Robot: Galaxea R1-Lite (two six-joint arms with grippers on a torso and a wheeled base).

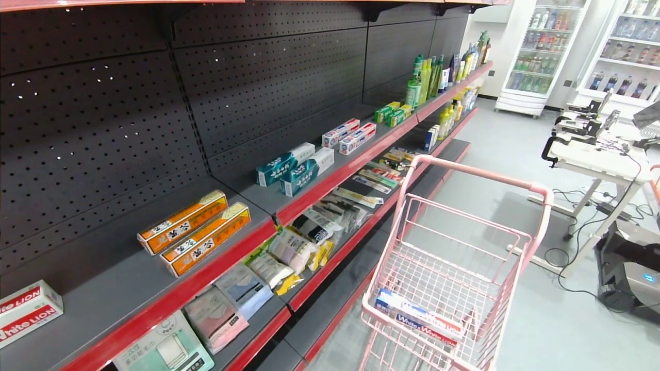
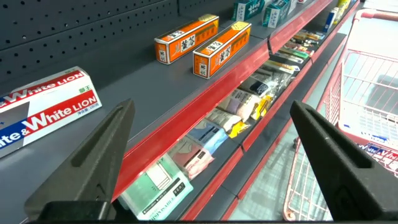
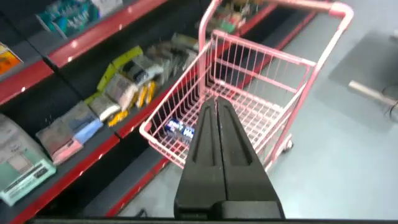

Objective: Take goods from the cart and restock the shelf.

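Well, the shelf [image 1: 118, 288] ran along my left, with a bare stretch beside the white box [image 1: 26, 312] at its near end. The pink cart [image 1: 479, 175] stood just beside it, a blue-and-white box [image 1: 417, 319] lying in its near corner. My left fingers [image 2: 99, 155] were spread wide over the shelf; my right fingers [image 3: 208, 143] were pressed together short of the cart. I judged the right ones should open before moving across and down to that box.

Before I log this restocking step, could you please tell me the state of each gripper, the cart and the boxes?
Left gripper: open, holding nothing.
Right gripper: shut, holding nothing.
Cart: upright, a toothpaste box inside.
Toothpaste box: lying flat on the cart's floor.
Shelf: partly stocked, with bare stretches.
Orange boxes: two, lying flat side by side.
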